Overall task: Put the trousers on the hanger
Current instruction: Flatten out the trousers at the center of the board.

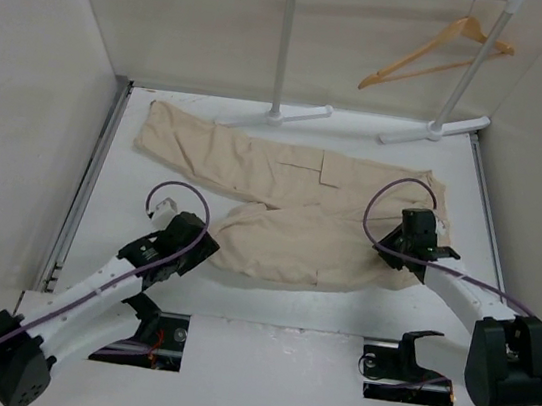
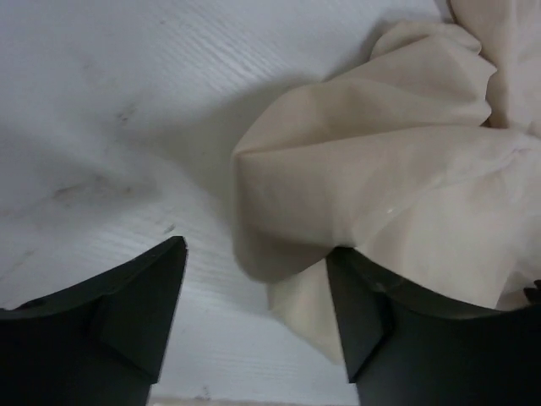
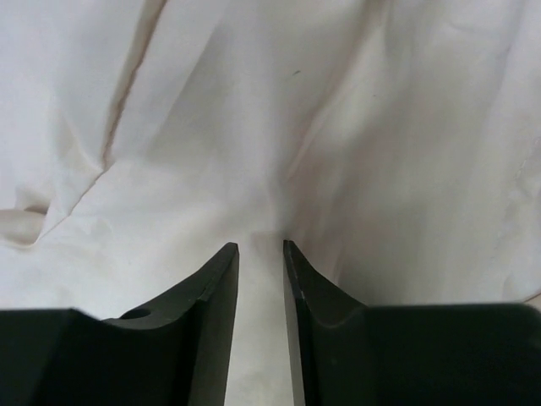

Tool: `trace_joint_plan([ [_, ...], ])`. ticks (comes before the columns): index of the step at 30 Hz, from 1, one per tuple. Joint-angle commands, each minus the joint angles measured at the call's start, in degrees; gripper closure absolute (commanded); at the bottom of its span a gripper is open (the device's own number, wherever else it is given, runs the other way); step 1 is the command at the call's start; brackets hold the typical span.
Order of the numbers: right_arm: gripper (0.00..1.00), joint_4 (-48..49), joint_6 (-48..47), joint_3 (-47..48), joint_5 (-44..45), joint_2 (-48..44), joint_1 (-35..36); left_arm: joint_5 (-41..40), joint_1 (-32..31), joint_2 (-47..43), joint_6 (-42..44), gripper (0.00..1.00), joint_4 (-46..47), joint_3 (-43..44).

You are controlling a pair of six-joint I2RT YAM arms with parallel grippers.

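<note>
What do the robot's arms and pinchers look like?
The left arm and right arm have white links with chunky black joints. A purple cable loops along each. The left gripper and right gripper have dark, wedge-shaped fingers.

The trousers (image 1: 291, 201) lie on the table (image 1: 119, 172), the hanger (image 1: 424, 49) on the rack (image 1: 286, 44) behind
</note>
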Motion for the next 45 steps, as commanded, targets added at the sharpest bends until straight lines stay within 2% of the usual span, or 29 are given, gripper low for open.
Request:
trace_joint_plan([
  [1,0.66,0.0,-0.8,0.2,0.7,-1.5,1.0,2.6,1.4,9.4,0.8,0.4,15.8,-0.7],
  [2,0.63,0.0,-0.8,0.2,1.0,-1.0,0.9,1.2,2.0,12.8,3.1,0.56,18.0,0.8],
  [5,0.6,-0.1,-1.0,0.8,1.6,1.4,0.4,-2.5,3.0,17.0,7.0,0.89,17.2,8.6],
  [7,0.6,-0.1,-1.0,1.3,1.8,2.5,-0.8,-4.9,2.3,19.2,11.4,0.96,11.2,18.9],
  [10,0.6,0.2,-0.7,1.6,1.8,2.5,-1.6,-10.6,-3.8,26.8,20.0,0.98,-2.0,39.6],
  [14,0.6,0.5,-0.4,1.8,1.4,2.0,-1.9,-14.0,-13.8,48.8,31.2,0.9,-14.6,66.5],
  [16,0.6,0.8,-0.3,1.7,1.1,2.1,-1.9,-13.1,-17.3,61.4,34.5,0.79,-17.6,77.4],
  [17,0.6,0.8,-0.2,1.6,1.1,2.1,-1.9,-12.8,-18.3,66.7,35.8,0.67,-18.5,81.9],
  [18,0.6,0.8,-0.2,1.4,1.0,1.9,-1.9,-12.8,-19.0,70.6,36.3,0.48,-19.4,85.2],
  [19,0.6,0.8,-0.2,1.2,0.9,1.7,-1.9,-12.7,-19.8,72.8,36.6,0.34,-19.7,87.1],
  [20,0.6,0.7,-0.2,0.9,0.9,1.2,-1.8,-12.8,-20.2,73.5,36.5,0.24,-19.1,87.3],
  [21,0.6,0.6,-0.2,0.8,0.8,0.8,-1.7,-12.5,-20.4,72.8,36.1,0.19,-18.0,86.5],
  [22,0.6,0.5,-0.4,0.7,0.8,0.4,-1.7,-12.4,-20.5,70.7,35.9,0.17,-16.5,84.5],
  [27,0.6,0.4,-0.4,-0.2,0.8,-1.2,-1.5,-13.9,-18.2,50.4,32.5,0.17,-6.4,65.7],
  [31,0.6,0.2,-0.7,-0.3,0.8,-2.0,-0.5,-14.6,-12.1,33.7,20.6,0.2,0.7,45.9],
  [33,0.6,0.2,-1.0,-0.4,0.7,-2.4,-0.5,-11.2,-7.7,29.2,14.3,0.23,4.1,38.3],
  [35,0.6,0.2,-1.4,-0.4,0.5,-2.5,-0.5,-5.5,-4.6,28.2,11.0,0.23,8.4,34.1],
  [37,0.6,-0.2,-1.6,-0.1,0.3,-2.3,-0.4,-1.2,-4.1,29.4,10.6,0.28,12.5,32.9],
  [41,0.6,-0.4,-1.6,0.2,0.2,-2.5,-0.1,-0.9,-7.7,31.8,10.7,0.33,12.9,33.2],
  [45,0.6,0.0,-1.4,-0.1,0.1,-2.6,0.9,-0.2,-7.9,36.0,10.9,0.3,14.0,32.4],
])
